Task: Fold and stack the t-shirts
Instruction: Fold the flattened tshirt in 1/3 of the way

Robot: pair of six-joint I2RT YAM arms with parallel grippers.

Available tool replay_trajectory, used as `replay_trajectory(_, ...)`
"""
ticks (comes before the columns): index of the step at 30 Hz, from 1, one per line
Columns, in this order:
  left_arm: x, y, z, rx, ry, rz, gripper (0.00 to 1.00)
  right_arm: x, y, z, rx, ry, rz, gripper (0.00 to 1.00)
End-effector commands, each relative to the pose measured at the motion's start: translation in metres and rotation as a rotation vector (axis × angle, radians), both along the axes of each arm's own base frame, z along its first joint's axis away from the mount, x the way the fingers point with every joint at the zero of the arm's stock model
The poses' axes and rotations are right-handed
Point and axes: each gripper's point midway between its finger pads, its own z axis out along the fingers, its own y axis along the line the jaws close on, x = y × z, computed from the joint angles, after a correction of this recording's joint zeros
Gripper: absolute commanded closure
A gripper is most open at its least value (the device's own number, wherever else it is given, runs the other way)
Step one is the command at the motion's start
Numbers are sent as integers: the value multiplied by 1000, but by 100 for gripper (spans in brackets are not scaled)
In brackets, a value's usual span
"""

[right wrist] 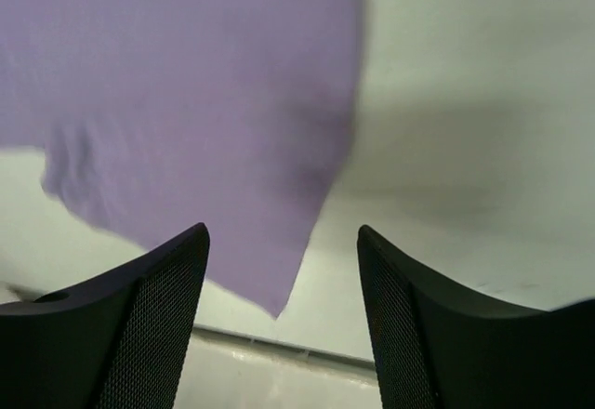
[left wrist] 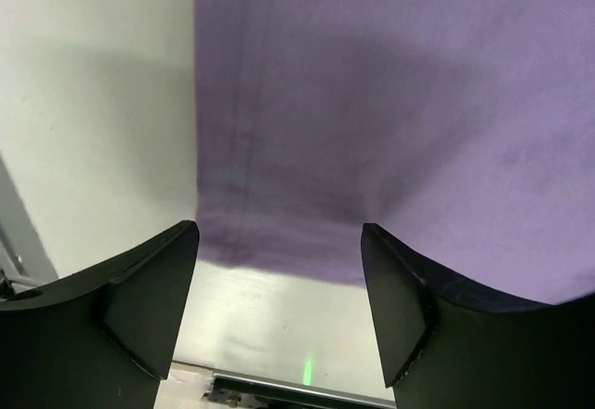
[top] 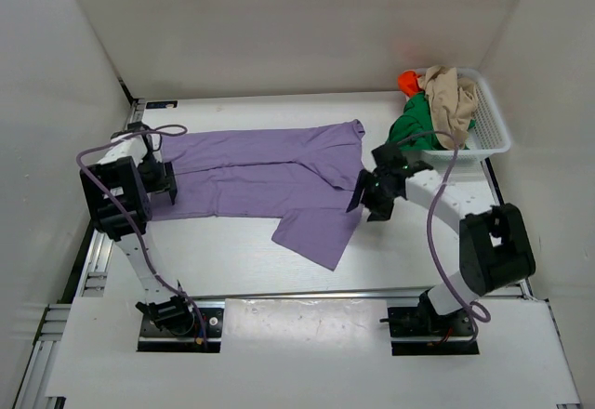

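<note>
Basket (top: 495,130) w/ tees (top: 449,102): top cam only

No text, label, brand, number or sign can be read in any view. The lilac t-shirt (top: 270,172) on the table (top: 232,260) shows plain cloth with no print. The white basket (top: 493,135) at the far right has no legible marking.
</note>
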Motion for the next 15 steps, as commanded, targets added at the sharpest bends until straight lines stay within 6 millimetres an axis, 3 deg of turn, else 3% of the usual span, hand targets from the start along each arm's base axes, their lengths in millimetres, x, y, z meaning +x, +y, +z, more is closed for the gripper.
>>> replay_trajectory(1,8,10,39,52,-125,14,18,-45,28,-19,52,100,40,30)
replay_trajectory(3,6,17,43,77,-137,26,17,-59,47,-27,89,132,56,30)
replay_trajectory(6,7,21,41,81,-147,35,16,-71,54,-42,67,198,49,30)
replay_trajectory(8,5,20,26,68,-103,35,16,-69,64,-45,92,202,60,30)
replay_trajectory(10,6,17,14,44,-86,32,16,-73,75,-51,118,247,85,37)
replay_trajectory(11,6,15,3,27,-67,31,16,-78,75,-59,102,279,81,43)
replay_trajectory(12,5,15,-2,23,-52,31,16,-76,79,-59,112,287,75,60)
replay_trajectory(14,2,14,-11,16,-29,31,20,-76,81,-63,118,305,67,81)
replay_trajectory(15,3,14,-15,15,-26,31,24,-76,81,-63,118,305,67,97)
